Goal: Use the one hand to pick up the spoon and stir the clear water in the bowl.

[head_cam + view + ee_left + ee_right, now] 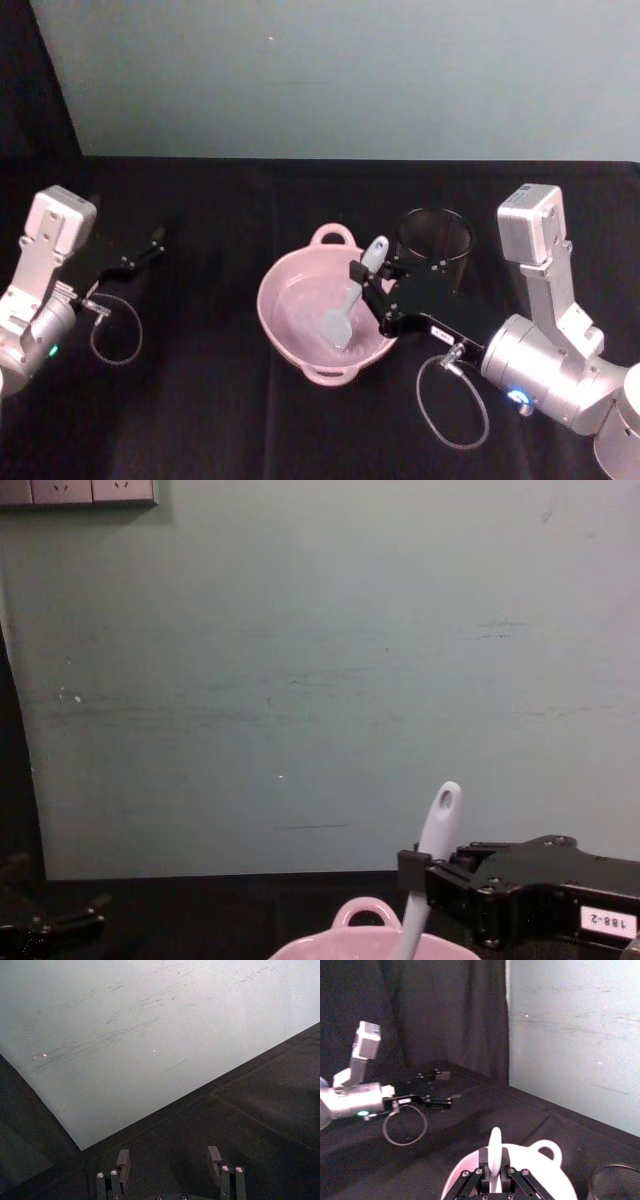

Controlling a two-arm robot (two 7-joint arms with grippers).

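Two grippers show here, and we place each by the pale pink bowl [275, 282], which sits on the black cloth [200, 400]. The right gripper [372, 283], the boxy one with the white label [607, 920], reaches in over the bowl's right rim. Its fingers are closed tight on the handle of the white spoon [350, 300], gripping it partway down.

The spoon is tilted. Its head is down inside the bowl near the middle, and its handle rises toward the bowl's right rim. From the chest, the spoon [432, 850] has its holed tip well above the bowl [365, 915], with the right gripper [415, 865] clamped just below that tip. From the right wrist, the spoon [495, 1155] stands between the fingers of the right gripper [495, 1172], and the loop handle of the bowl [545, 1152] is just beyond.

A black mesh cup [435, 240] stands just beside the bowl, on its right and slightly behind.

The left gripper [150, 245] is well apart from the bowl, off to its left over the cloth. From its own wrist, the left gripper [169, 1160] has its fingers spread wide with nothing between them.
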